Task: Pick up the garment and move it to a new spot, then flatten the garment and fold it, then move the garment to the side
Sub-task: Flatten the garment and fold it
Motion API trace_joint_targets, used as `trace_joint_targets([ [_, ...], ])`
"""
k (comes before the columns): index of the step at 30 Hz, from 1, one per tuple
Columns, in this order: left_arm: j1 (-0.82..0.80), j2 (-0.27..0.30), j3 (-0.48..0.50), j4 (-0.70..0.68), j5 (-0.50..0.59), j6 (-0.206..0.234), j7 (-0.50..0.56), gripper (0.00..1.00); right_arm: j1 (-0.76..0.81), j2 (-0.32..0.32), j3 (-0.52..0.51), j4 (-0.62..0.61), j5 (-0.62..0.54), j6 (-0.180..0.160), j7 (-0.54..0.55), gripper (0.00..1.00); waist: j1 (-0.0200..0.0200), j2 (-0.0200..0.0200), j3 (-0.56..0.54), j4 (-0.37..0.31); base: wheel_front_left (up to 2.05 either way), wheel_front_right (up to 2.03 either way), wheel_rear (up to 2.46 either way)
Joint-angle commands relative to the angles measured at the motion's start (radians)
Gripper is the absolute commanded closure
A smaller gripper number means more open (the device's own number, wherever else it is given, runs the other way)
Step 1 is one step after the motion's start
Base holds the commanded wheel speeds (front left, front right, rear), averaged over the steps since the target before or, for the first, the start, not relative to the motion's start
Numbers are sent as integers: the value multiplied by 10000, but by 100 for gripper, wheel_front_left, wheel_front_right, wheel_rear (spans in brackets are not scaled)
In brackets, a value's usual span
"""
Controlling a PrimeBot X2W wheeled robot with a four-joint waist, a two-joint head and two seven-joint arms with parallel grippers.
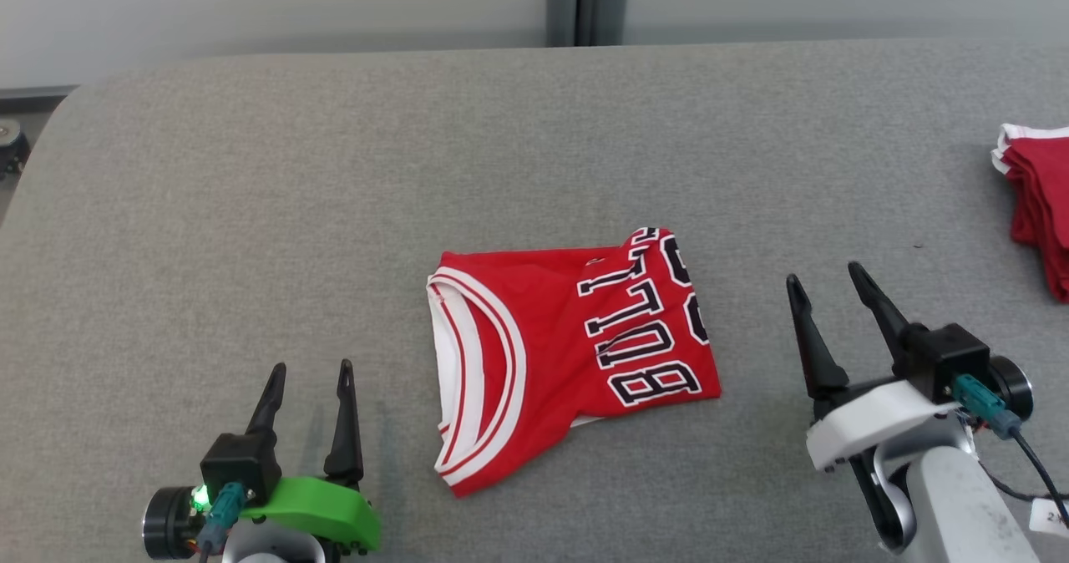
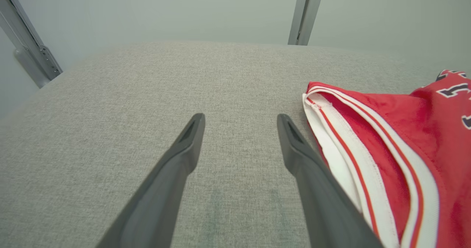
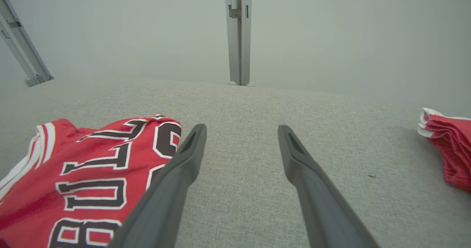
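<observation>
Nearest the robot, at the lower left of the head view, the left jaws stand open with nothing between them. Their two dark fingers point up the worktop, above a green mount. In the left wrist view the fingers spread over bare grey cloth, and the garment shows just beside the right-hand finger.

At the lower right, the right jaws are also wide open and hold nothing. Their fingers rise from a white mount and tilt a little to the left. The right wrist view shows them apart over the worktop, with the garment close to the left finger.

The garment lies between the two arms, a little ahead of them, near the middle of the worktop and clear of both jaws. It is a red jersey, folded into a rough rectangle. Its white and red striped trim faces the left arm. Its black, white-edged lettering faces the right arm.

Farther off, at the right edge, sits a pile of red cloth with white trim, well apart from the garment; the right wrist view has it at far right.

Beyond the worktop's far edge a grey post stands against a pale wall.
</observation>
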Motion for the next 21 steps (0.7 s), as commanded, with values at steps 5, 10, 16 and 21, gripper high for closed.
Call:
trace_joint_targets([
  [5, 450, 34, 82, -182, 212, 42, 5, 0, 860, -8, -470, 375, 158, -18, -40, 0, 0, -1, -374, -564, 0, 0, 0],
  [10, 581, 34, 31, -280, 189, 97, 5, 0, 1149, -11, -492, 571, 287, -18, -41, 0, 0, -1, -387, -668, 0, 0, 0],
  [16, 345, 34, -77, -304, 162, 27, 5, 0, 709, -10, 72, 677, 215, -18, -42, 0, 0, -1, -208, -502, 0, 0, 0],
  [21, 132, 34, -159, -344, 103, -21, 5, 0, -281, -17, 990, 1095, 239, -18, -40, 0, 0, -1, 61, -204, 0, 0, 0],
])
